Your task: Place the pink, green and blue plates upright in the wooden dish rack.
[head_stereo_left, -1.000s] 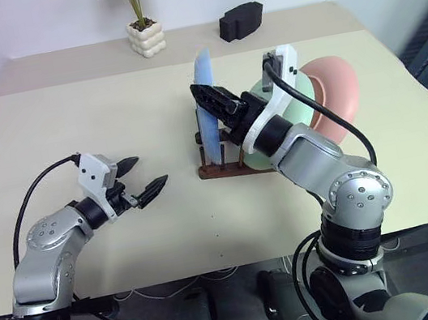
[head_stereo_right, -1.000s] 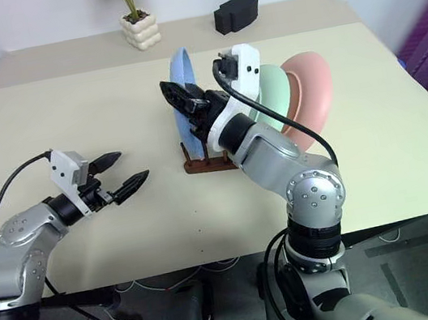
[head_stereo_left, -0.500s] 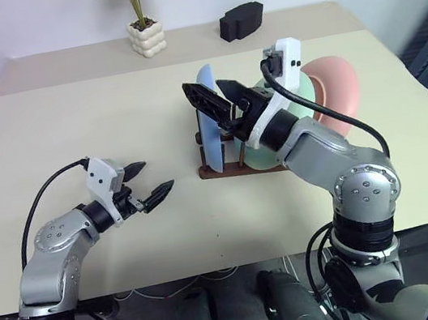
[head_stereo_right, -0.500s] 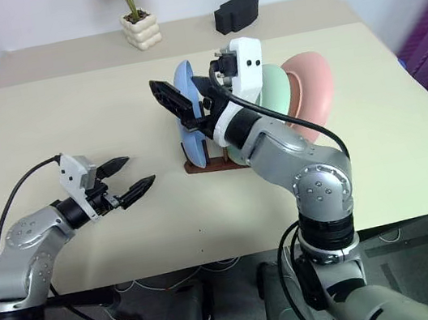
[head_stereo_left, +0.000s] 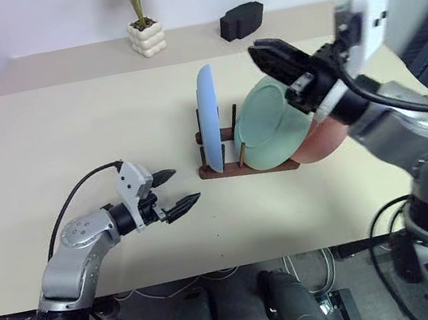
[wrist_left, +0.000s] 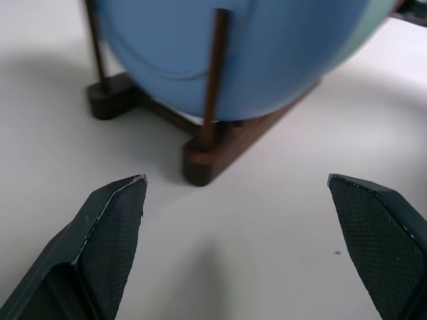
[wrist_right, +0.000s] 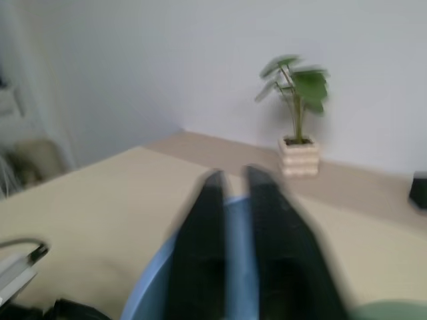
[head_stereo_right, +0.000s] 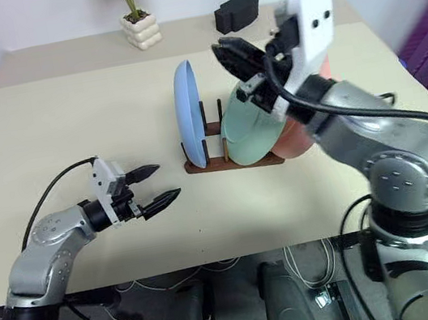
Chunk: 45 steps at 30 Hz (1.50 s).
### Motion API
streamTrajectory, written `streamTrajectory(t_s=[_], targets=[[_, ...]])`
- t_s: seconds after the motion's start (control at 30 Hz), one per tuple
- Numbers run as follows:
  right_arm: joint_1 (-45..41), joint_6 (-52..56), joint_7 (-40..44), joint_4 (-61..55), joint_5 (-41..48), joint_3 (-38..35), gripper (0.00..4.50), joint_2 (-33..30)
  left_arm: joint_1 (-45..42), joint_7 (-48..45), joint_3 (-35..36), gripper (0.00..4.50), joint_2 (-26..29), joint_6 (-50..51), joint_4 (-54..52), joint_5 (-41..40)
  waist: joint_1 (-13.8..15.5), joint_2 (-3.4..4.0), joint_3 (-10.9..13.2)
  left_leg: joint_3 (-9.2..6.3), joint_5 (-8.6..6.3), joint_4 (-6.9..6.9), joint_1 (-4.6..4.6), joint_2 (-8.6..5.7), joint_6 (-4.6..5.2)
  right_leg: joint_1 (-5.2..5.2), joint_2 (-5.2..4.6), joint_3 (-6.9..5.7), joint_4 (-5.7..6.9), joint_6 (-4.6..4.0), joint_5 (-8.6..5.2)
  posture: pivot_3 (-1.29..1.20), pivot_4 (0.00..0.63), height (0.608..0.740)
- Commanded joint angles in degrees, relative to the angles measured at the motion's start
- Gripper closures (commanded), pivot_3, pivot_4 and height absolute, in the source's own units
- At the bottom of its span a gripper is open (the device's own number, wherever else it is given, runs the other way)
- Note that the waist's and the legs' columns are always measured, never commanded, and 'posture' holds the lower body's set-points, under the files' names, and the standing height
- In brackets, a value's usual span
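1. The table (head_stereo_left: 69, 127) carried the rack and plates near its middle, with a potted plant (head_stereo_left: 142, 26) and a black block (head_stereo_left: 241, 20) at its far edge.
2. The pink plate (head_stereo_left: 327, 138) leaned at the rack's right end, largely hidden behind the green plate.
3. The green plate (head_stereo_left: 269, 130) stood tilted in the rack, face toward the left.
4. The blue plate (head_stereo_left: 209, 120) stood upright on edge between pegs at the rack's left end.
5. The rack (head_stereo_left: 250, 168) lay with its long axis running left to right.
6. The right gripper (head_stereo_left: 268, 53) hung above the plates, fingers closed and empty.
7. The left gripper (head_stereo_left: 178, 190) hovered near the table left of the rack, fingers spread apart, empty, pointing at it.
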Motion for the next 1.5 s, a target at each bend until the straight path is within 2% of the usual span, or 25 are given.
streamTrajectory(t_s=[0.03, 0.1, 0.17, 0.27, 0.37, 0.77, 1.13, 1.2, 1.27, 1.5], targets=[[8.20, 1.99, 9.67, -6.09, 3.27, -9.53, 4.48, -12.00, -1.22, -3.26, -1.79, 0.00, 0.85, -0.80, -0.59, -0.01, 0.39, 0.00, 0.00, 0.00, -0.01, 0.00, -0.02, 0.00, 0.02, 0.01, -0.01, -0.01, -0.02, 0.01, -0.01, 0.00, 0.150, 0.739], [17.15, 3.76, 15.62, -8.64, 3.41, -14.41, 4.48, -19.05, -1.70, -5.31, -3.27, 0.00, 0.95, -0.66, -0.32, -0.38, 0.59, 0.00, 0.00, 0.00, -0.04, 0.03, -0.03, -0.02, 0.07, 0.07, -0.05, 0.00, -0.07, 0.07, -0.07, 0.00, 0.150, 0.739], [24.81, 4.65, 18.90, -10.96, 2.44, -17.28, 4.48, -23.18, -2.06, -6.91, -4.96, 0.00, 0.89, -0.76, -0.40, -0.31, 0.83, 0.00, 0.00, 0.08, -0.08, 0.08, -0.03, -0.03, 0.13, 0.12, -0.09, 0.04, -0.16, 0.06, -0.08, 0.00, 0.150, 0.739], [31.57, 4.54, 19.41, -13.15, 0.45, -17.87, 4.48, -25.49, -2.92, -7.91, -6.81, 0.00, 0.14, -1.42, 0.12, 0.43, 0.63, 0.04, -0.03, 0.20, -0.09, 0.14, 0.04, 0.00, 0.15, 0.16, -0.07, 0.12, -0.18, 0.07, -0.09, 0.00, 0.150, 0.739], [33.86, 3.90, 18.04, -13.94, -1.83, -16.13, 4.48, -25.48, -3.65, -7.87, -7.91, 0.00, -0.76, -1.67, 0.11, 0.87, 0.69, 0.04, -0.03, 0.17, -0.09, 0.24, 0.03, 0.04, 0.15, 0.17, -0.03, 0.10, -0.18, 0.16, -0.15, 0.00, 0.150, 0.739], [35.75, 3.34, 17.44, -13.68, -9.01, -11.85, 4.48, -25.60, -3.86, -7.83, -8.26, 0.00, -1.74, -1.32, -0.45, 0.98, 1.49, 0.04, -0.03, 0.18, -0.09, 0.26, -0.03, 0.01, 0.15, 0.18, -0.05, 0.11, -0.30, 0.11, -0.11, 0.00, 0.150, 0.739], [35.66, 3.37, 18.46, -13.80, -10.59, -11.58, 4.48, -24.89, -3.87, -7.82, -8.27, 0.00, -1.73, -1.33, -0.44, 0.96, 1.50, 0.04, -0.04, 0.17, -0.09, 0.26, -0.04, 0.00, 0.15, 0.20, -0.04, 0.10, -0.33, -0.01, -0.03, 0.00, 0.150, 0.739], [31.65, -1.40, 17.56, -6.49, -20.10, -2.09, 4.48, -25.44, -2.63, -5.47, -6.32, 0.00, -1.88, -0.80, -3.43, 0.21, 1.32, 0.01, -0.05, 0.17, -0.09, 0.26, -0.03, 0.00, 0.15, 0.23, -0.03, 0.10, -0.33, -0.01, -0.02, 0.00, 0.150, 0.739], [29.59, -3.91, 17.54, -2.97, -25.18, 2.63, 4.48, -25.40, -2.12, -4.47, -5.55, 0.00, -1.93, -0.74, -4.47, -0.08, 1.09, 0.02, -0.05, 0.20, -0.09, 0.28, 0.02, 0.02, 0.15, 0.27, -0.01, 0.10, -0.44, 0.02, -0.03, 0.00, 0.150, 0.739], [29.53, -5.18, 19.29, -2.03, -29.39, 3.60, 4.48, -23.99, -1.93, -4.98, -5.82, 0.00, -2.16, -1.78, -3.34, 0.38, 1.50, 0.11, -0.08, 0.16, -0.11, 0.20, -0.05, -0.03, 0.19, 0.29, -0.02, 0.08, -0.56, -0.04, 0.03, 0.00, 0.150, 0.739]])
